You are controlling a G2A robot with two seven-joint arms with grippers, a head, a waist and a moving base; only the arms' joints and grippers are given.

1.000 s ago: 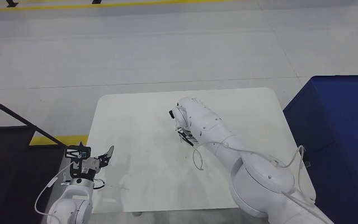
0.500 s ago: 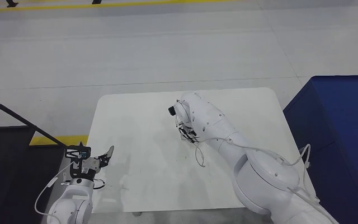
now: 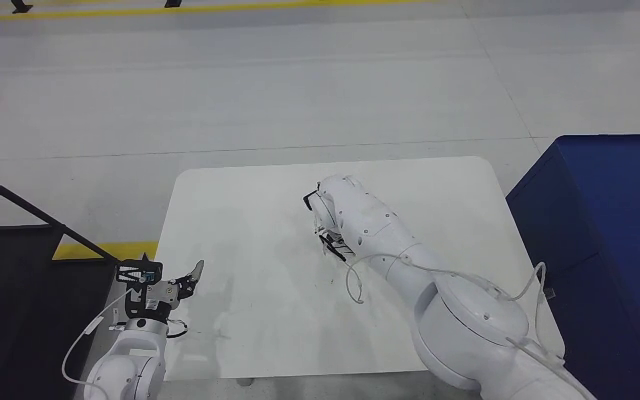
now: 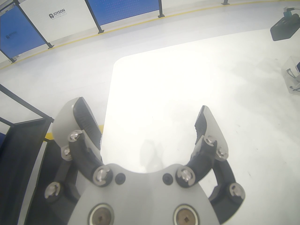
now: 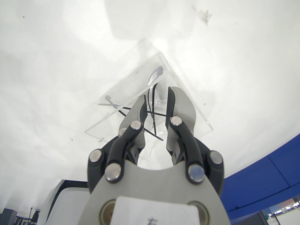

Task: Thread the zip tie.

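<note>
right gripper (image 5: 156,99) fingers narrowly apart, ribbed black pads straddling thin black zip ties (image 5: 152,113) lying crossed inside a clear, square-cornered plastic box (image 5: 131,83) on smooth white table (image 3: 250,230); left gripper (image 4: 143,108) fingers wide apart over table's edge

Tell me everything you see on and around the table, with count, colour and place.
table: one, white, on the pale floor.
clear box: one, transparent, mid-table.
zip ties: several, black, inside the clear box.
scrap: one, white, on the table beyond the box.
cabinet: one, blue, beside the table.
right gripper: one, black-padded, open, down in the clear box astride the zip ties.
left gripper: one, black-padded, open, at the table's edge.
</note>
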